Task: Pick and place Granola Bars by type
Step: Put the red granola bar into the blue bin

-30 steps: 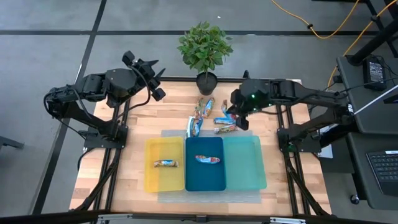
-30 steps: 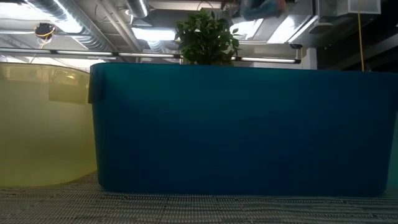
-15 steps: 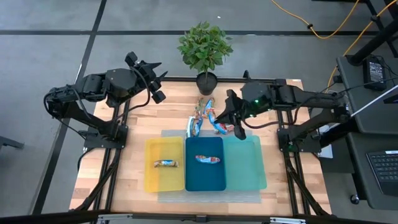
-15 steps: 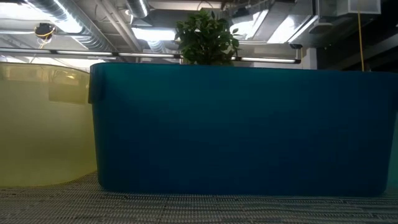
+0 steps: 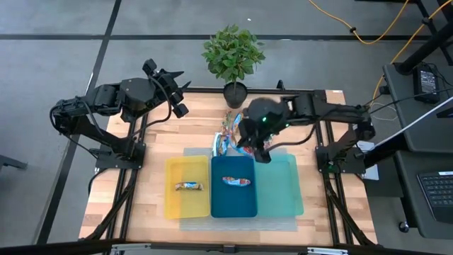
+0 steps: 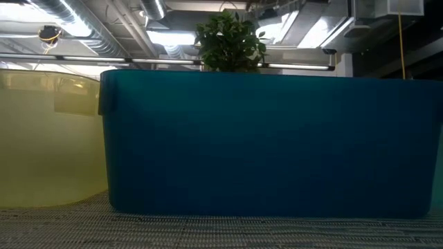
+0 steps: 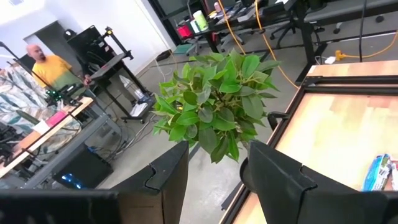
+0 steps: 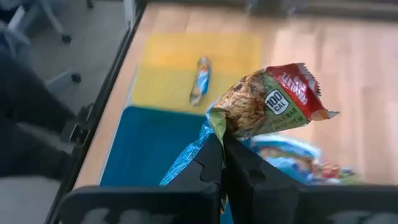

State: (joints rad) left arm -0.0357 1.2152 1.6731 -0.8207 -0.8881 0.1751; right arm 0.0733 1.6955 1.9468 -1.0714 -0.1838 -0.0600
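From above: right claw (image 5: 256, 145) over the far edge of the dark blue tray (image 5: 233, 202), next to the pile of granola bars (image 5: 231, 126) on the worktop (image 5: 156, 134) near the potted plant (image 5: 232, 60). One bar in the yellow tray (image 5: 187, 200), one bar in the blue one, none showing in the teal tray (image 5: 282, 191). Left claw (image 5: 175, 91) waiting high at the far left corner, away from the bars. From low down: only the blue tray wall (image 6: 263, 145), the yellow tray wall (image 6: 48, 138) and the plant top (image 6: 230, 40); no claw in sight. From the left wrist: left claw (image 7: 214, 168) partly open and holding nothing, plant (image 7: 214, 115) just ahead. From the right wrist: right claw (image 8: 224, 158) pinched tight on a red and green granola bar (image 8: 267, 99), lifted off the worktop, with blue bars (image 8: 292, 155) below and the yellow tray (image 8: 186, 74) and blue tray (image 8: 149, 143) past it. Step in hand, most likely: carrying the red bar to a tray. Next move probably calls for going to the blue tray, then lowering and letting go.
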